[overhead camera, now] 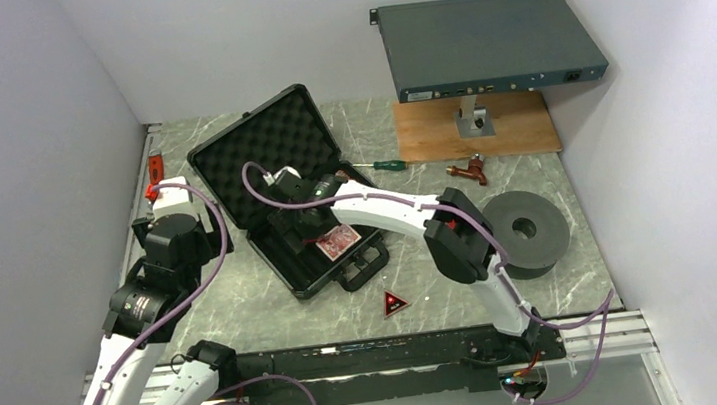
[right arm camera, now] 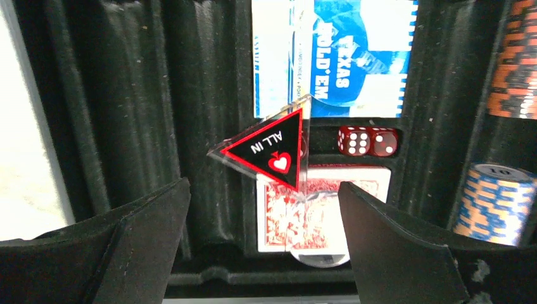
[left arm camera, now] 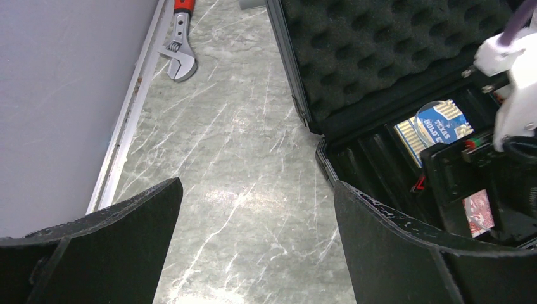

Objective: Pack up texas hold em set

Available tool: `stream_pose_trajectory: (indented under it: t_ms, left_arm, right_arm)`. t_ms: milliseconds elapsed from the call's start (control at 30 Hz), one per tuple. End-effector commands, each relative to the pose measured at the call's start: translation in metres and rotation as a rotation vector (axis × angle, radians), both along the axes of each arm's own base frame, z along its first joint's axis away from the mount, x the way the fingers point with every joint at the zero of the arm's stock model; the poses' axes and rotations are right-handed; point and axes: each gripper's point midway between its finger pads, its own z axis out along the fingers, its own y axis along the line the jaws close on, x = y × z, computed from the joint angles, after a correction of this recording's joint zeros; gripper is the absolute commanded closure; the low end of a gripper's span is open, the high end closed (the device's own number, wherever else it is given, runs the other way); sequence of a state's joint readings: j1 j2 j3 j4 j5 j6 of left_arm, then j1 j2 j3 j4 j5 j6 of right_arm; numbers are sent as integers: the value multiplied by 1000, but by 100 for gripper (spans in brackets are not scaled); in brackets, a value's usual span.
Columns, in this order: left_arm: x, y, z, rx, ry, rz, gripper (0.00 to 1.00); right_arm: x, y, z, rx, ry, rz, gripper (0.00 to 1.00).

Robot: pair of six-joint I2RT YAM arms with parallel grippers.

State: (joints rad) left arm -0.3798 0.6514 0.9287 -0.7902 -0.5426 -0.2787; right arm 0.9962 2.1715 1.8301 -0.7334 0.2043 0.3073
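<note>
Token (overhead camera: 394,303) is lying flat at lower centre, outside the case (overhead camera: 273,146) — light, stiff, slick, likely needing an edge pinch; left gripper (left arm camera: 258,183) and right gripper (right arm camera: 263,185) are gaping, empty.

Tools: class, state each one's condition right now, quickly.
Left tool: open, holding nothing.
Right tool: open, not gripping the token.

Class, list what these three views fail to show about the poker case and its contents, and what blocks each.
Top view: the right arm covers most of the case tray; only the red deck shows.
Right wrist view: chip rolls cut off by the right edge; the ALL IN token hides part of the red deck.
Left wrist view: wrench cut off at top edge.
</note>
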Motion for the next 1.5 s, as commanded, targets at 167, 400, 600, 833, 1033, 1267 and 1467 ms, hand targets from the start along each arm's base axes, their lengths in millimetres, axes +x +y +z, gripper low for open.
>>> stream_pose_trajectory:
  t_ms: [167,400,600,833,1033,1267,1467]
  left_arm:
    - [5,0,8,-14,-30,9,5]
    - [5,0,8,-16,-30,12,5]
    - [6,-1,8,-17,-26,6,5]
    - [5,-2,9,-22,-34,1,5]
    - [4,-4,11,-31,-44,-12,5]
    - [5,-6,10,-31,-37,-19,5]
    - [6,-5,10,-32,-40,-17,5]
  right_arm:
    - [4,-13,97,135,-129,-40,9]
    - [-14,-53,101,92,-134,-74,9]
    - [-34,-90,93,61,-127,-120,9]
    - [-60,-120,70,36,-60,-164,9]
    - [-82,-136,48,30,16,-196,10]
    - [-106,-148,21,34,105,-211,13]
    - [-120,-152,6,35,156,-202,17]
